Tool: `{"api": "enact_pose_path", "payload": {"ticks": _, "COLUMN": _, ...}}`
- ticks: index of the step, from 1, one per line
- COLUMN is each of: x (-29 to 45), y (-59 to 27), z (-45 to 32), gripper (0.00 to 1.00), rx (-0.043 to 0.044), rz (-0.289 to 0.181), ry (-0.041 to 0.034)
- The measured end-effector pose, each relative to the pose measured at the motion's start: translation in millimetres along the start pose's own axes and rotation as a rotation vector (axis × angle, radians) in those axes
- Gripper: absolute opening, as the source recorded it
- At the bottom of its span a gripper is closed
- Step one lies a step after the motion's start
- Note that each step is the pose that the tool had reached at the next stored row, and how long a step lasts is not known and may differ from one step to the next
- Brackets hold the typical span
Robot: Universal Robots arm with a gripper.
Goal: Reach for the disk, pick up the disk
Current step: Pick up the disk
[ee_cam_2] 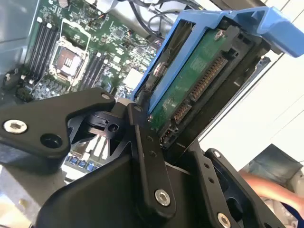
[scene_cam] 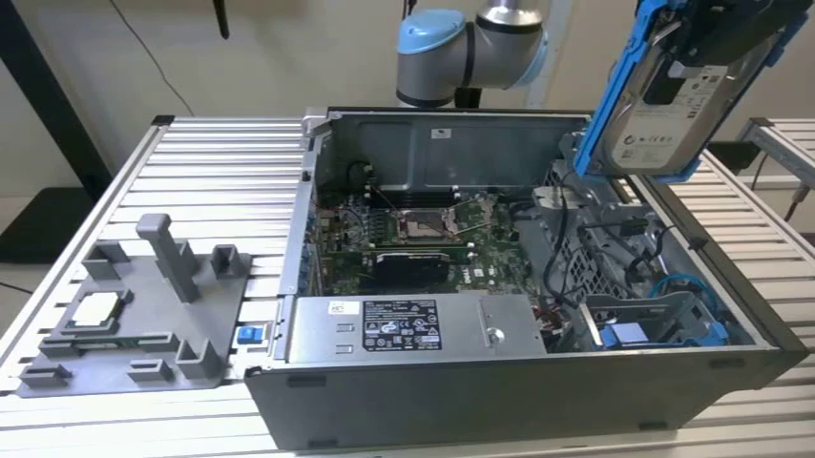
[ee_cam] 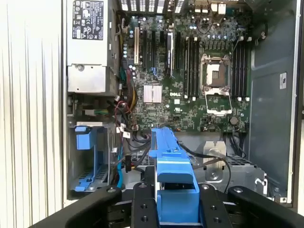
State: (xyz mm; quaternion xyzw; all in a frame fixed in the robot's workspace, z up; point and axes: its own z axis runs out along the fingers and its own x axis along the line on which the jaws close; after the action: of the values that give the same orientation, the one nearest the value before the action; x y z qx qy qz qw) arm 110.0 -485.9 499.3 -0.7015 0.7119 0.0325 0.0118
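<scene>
One disk (scene_cam: 662,105) hung in the air above the one open computer case (scene_cam: 510,382), clamped in the arm's hand (scene_cam: 713,38), whose black fingers (ee_cam_2: 147,156) were closed on its blue rails. The exterior view showed its white label; the second wrist view showed its green circuit board; the first wrist view looked down at the motherboard (ee_cam: 190,85). One grey fixture (scene_cam: 128,324) lay on the tabletop (scene_cam: 217,172).

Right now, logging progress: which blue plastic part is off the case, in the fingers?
The blue-railed silver hard drive, held aloft; the blue bracket sits inside the case.
</scene>
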Motion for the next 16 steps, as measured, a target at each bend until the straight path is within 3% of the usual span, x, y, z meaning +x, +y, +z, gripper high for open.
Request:
{"api": "enact_pose_path", "payload": {"ticks": 10, "x": 18.1, "y": -6.1, "z": -0.8, "gripper": 0.0, "rx": -0.0002, "rz": 0.0, "ry": -0.0059}}
{"api": "enact_pose_path", "payload": {"ticks": 16, "x": 33.3, "y": -6.8, "z": -0.5, "gripper": 0.0, "rx": -0.0003, "rz": 0.0, "ry": -0.012}}
